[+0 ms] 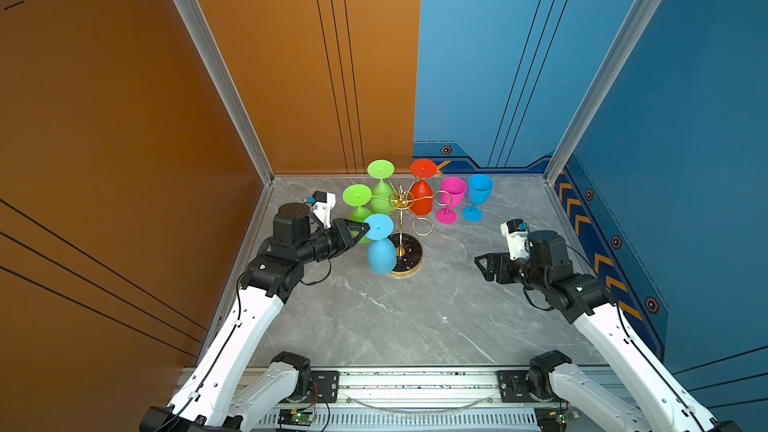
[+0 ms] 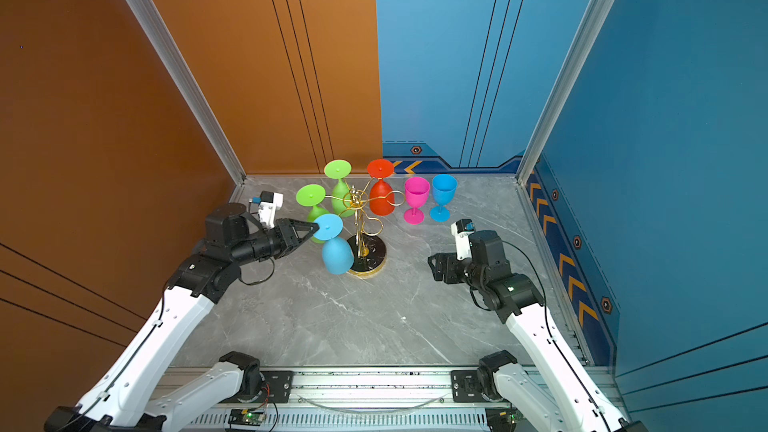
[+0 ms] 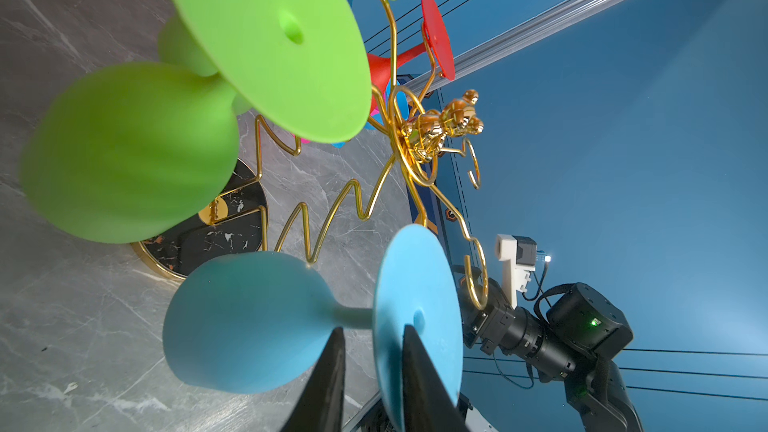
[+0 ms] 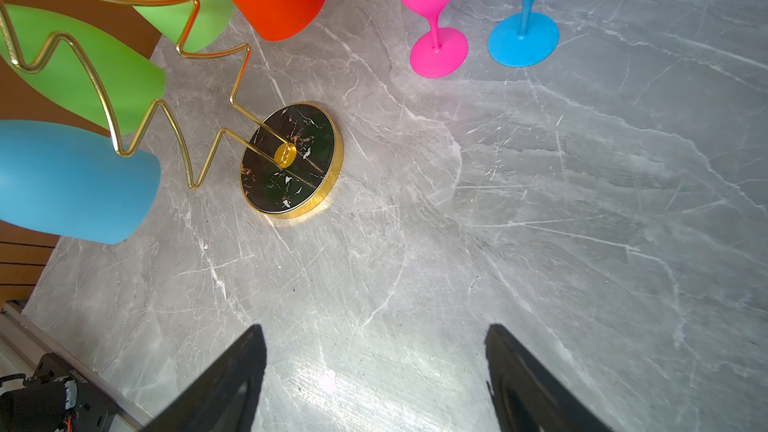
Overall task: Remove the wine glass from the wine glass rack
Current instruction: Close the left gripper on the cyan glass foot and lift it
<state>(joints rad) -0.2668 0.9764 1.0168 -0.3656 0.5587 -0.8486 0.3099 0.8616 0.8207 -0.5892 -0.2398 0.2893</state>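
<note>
Hanging upside down from a curly gold arm of the wine glass rack (image 1: 410,252), the blue wine glass (image 1: 380,253) is on the side nearest the left arm, with its bowl down and its round foot (image 3: 417,284) up. The left gripper (image 3: 374,330) has one finger on each side of that foot, close to the thin stem (image 3: 353,317). I can see a small gap there, so the foot does not look squeezed yet. The right gripper (image 4: 374,328) sits well away, fingers wide apart and holding nothing. The glass looks like smooth, dull plastic, so I think it is light and stiff and hard to break, but it could slip. The foot edge or the stem looks like a good place to hold. The rack is thin wire, so a hard pull might wobble it and shake the green glasses (image 1: 357,195) and the red glass (image 1: 422,197).
</note>
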